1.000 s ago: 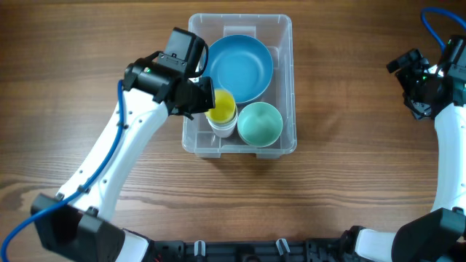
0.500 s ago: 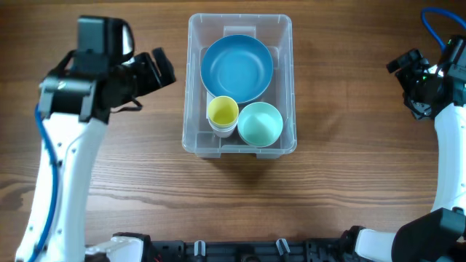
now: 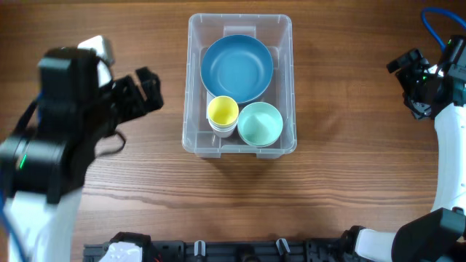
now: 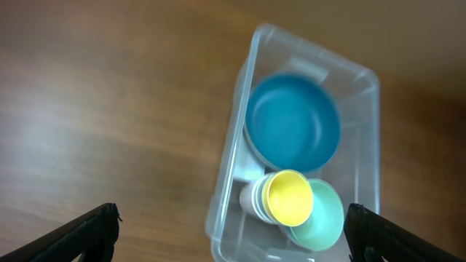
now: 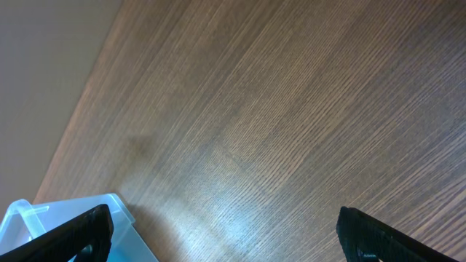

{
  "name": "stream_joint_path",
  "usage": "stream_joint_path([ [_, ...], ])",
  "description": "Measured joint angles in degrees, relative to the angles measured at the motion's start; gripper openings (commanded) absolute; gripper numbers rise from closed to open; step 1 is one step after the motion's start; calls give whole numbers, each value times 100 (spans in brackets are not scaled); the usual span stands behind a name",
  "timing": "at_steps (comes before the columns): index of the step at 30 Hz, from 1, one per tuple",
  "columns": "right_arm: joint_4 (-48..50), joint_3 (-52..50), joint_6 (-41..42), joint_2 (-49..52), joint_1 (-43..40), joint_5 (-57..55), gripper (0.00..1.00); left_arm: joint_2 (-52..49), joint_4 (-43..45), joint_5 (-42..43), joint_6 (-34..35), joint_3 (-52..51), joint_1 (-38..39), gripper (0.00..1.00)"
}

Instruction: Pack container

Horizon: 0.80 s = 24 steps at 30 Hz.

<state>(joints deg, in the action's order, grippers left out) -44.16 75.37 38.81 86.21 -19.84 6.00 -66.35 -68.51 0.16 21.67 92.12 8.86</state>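
Observation:
The clear container [image 3: 191, 80] stands at the table's centre. Inside it lie a blue bowl [image 3: 237, 68], a yellow cup [image 3: 223, 112] nested in white cups, and a mint bowl [image 3: 261, 124]. My left gripper [image 3: 140, 91] hangs open, high and to the left of the container, with nothing between its fingers. From the left wrist, the container [image 4: 244, 109], blue bowl [image 4: 295, 131], yellow cup [image 4: 289, 198] and mint bowl [image 4: 326, 218] lie far below the open left gripper [image 4: 233, 233]. My right gripper [image 3: 403, 86] stands open at the far right, holding nothing.
Bare wooden table surrounds the container on all sides. The right wrist view shows the open right gripper [image 5: 226, 233] over wood grain, with one corner of the container [image 5: 44, 218] at lower left.
My left gripper has let go of the yellow cup, opened, and drawn back up and to the left, away from the container. The right arm has not moved.

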Motion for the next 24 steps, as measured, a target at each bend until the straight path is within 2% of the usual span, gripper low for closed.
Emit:
stream_joint_path([
  [5,-2,0,0,0,0,2,100,1600,68,-511,-367,-122,31,100],
  [9,0,0,0,0,0,2,100,2608,273,-645,-481,-892,-157,100],
  [14,2,0,0,0,0,2,100,3683,1478,-682,-509,-3213,-289,100],
  [16,0,0,2,2,0,0,100,4251,2203,-680,-509,-4494,-295,100],
  [19,0,0,0,4,0,2,100,4798,2979,-678,-505,-5668,-295,100],
  [24,-2,0,0,4,0,0,100,5788,3425,-678,-155,-7213,-459,100],
])
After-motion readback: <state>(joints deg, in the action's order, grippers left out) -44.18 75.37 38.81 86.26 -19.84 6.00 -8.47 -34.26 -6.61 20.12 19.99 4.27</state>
